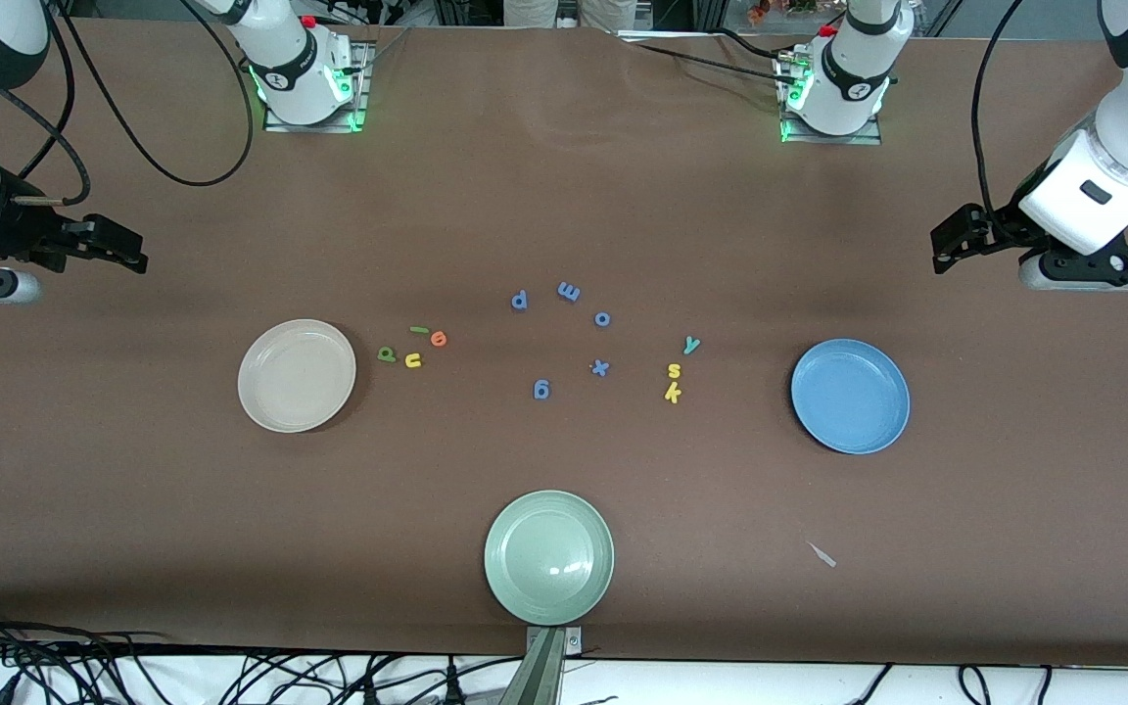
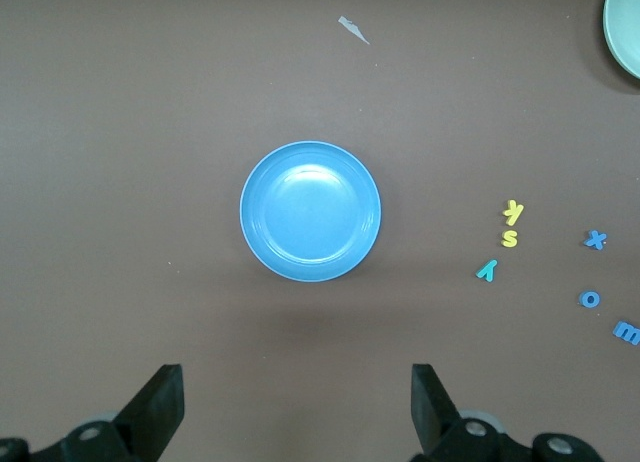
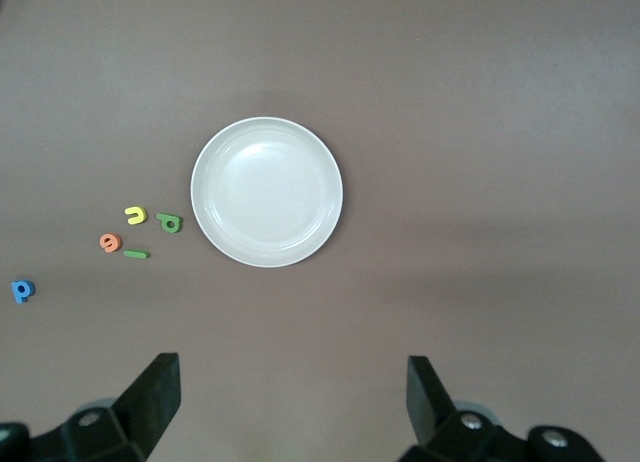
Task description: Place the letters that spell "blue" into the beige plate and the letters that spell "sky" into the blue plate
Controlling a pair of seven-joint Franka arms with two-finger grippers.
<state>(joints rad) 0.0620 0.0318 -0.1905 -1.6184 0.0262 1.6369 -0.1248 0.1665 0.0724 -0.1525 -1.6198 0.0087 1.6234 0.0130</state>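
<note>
While nothing's been picked yet, I'm reading this as the very start: both plates are sitting bare and all seven letters are lying on the bench.

The "blue" set is clustering just beside the beige plate, toward the bench's middle: green b, thin green l, yellow u, orange e. None are touching the plate.

The "sky" set is sitting near the blue plate but apart from it: teal y, yellow s, yellow k, lined up w/ the k nearest the front cam.

Between the two sets I'm seeing the all-blue letters; those aren't ours. Same for the pale green plate at the front edge.

Left gripper is hovering up in the air at the left arm's end of the bench, fingers spread wide, nothing between them; its wrist cam is looking straight down at the blue plate. Right gripper is mirroring that at the right arm's end, fingers wide apart, empty, w/ the beige plate centred under its cam.

Next move, as I'm judging it: each arm is needing to swing in toward the bench's middle, past its plate, and drop onto one tiny flat letter. Those are calling for a low, careful pinch, esp. the thin l.
</note>
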